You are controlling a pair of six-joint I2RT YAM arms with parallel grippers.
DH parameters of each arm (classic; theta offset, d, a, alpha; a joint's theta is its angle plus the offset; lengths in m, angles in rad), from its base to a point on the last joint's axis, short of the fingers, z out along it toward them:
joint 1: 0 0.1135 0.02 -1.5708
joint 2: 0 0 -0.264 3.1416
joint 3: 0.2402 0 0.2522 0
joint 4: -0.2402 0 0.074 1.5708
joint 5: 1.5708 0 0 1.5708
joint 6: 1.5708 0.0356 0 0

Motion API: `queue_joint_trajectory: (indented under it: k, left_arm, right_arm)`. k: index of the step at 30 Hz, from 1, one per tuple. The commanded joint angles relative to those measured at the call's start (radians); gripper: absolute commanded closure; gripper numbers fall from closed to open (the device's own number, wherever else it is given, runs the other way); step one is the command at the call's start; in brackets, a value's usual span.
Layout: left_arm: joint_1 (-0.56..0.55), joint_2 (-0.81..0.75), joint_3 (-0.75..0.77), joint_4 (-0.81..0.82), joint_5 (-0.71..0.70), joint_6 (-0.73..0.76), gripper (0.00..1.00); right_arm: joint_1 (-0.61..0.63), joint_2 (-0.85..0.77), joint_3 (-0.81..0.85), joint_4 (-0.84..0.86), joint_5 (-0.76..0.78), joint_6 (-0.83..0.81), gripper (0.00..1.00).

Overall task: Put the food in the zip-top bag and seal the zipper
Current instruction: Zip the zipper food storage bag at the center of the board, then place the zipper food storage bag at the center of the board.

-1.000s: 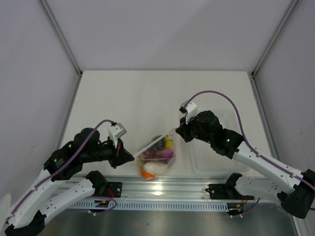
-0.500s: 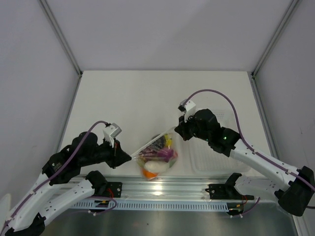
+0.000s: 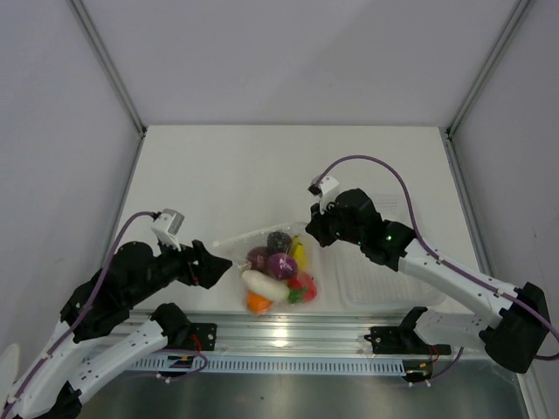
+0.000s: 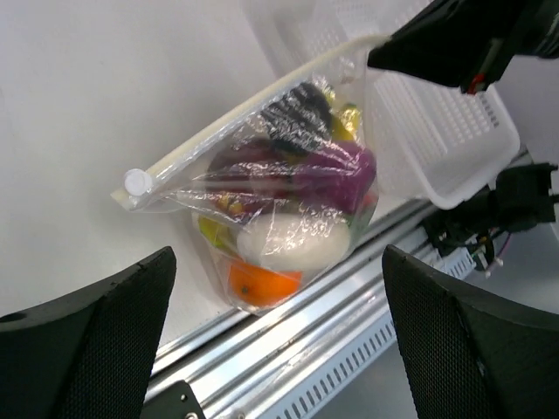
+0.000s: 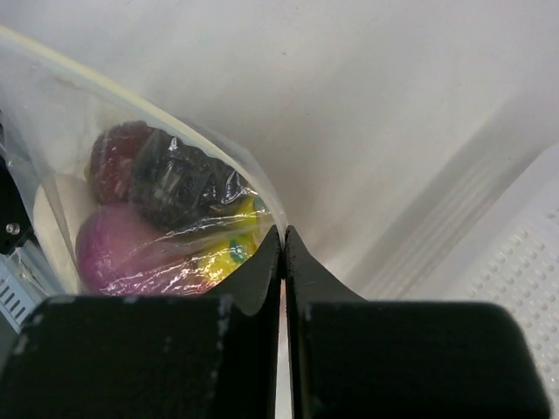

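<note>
The zip-top bag (image 3: 278, 271) lies near the table's front edge with the food inside: an orange ball (image 3: 258, 303), a white oblong piece (image 3: 262, 284), a purple piece (image 3: 281, 264) and a yellow banana bunch (image 3: 299, 253). Its zipper (image 4: 236, 113) runs along the top edge as a pale strip. My right gripper (image 5: 282, 231) is shut on the bag's right top corner. My left gripper (image 4: 278, 262) stands wide open to the left of the bag, touching nothing.
A clear ridged plastic tray (image 3: 384, 271) sits right of the bag, under my right arm. An aluminium rail (image 3: 288, 336) runs along the near table edge, just below the bag. White walls close in the table on three sides.
My left gripper has opened, let go of the bag's left corner and drawn back to the left. The bag has sagged and spread on the table. The right gripper keeps its pinch.
</note>
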Motion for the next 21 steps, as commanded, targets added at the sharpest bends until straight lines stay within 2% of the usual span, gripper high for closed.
queue_joint_trajectory:
  k: [1,4,11,17,21]
  left_arm:
    - [-0.004,-0.041,0.072,0.060,-0.145,-0.020,0.01]
    - [-0.004,-0.073,0.091,0.080,-0.161,-0.011,0.00]
    - [-0.004,-0.116,0.075,0.102,-0.087,-0.004,0.00]
    - [-0.004,-0.142,0.051,0.102,-0.033,-0.009,0.01]
    - [-0.004,-0.148,0.034,0.105,0.002,-0.011,0.01]
  right_arm:
    - [-0.007,0.067,0.087,0.039,-0.018,-0.012,1.00]
    - [-0.023,0.148,0.135,0.051,-0.038,-0.014,1.00]
    - [-0.089,0.364,0.259,0.083,-0.095,0.014,1.00]
    - [-0.152,0.588,0.420,0.036,-0.098,0.078,1.00]
    - [-0.194,0.682,0.477,0.071,-0.110,0.133,1.00]
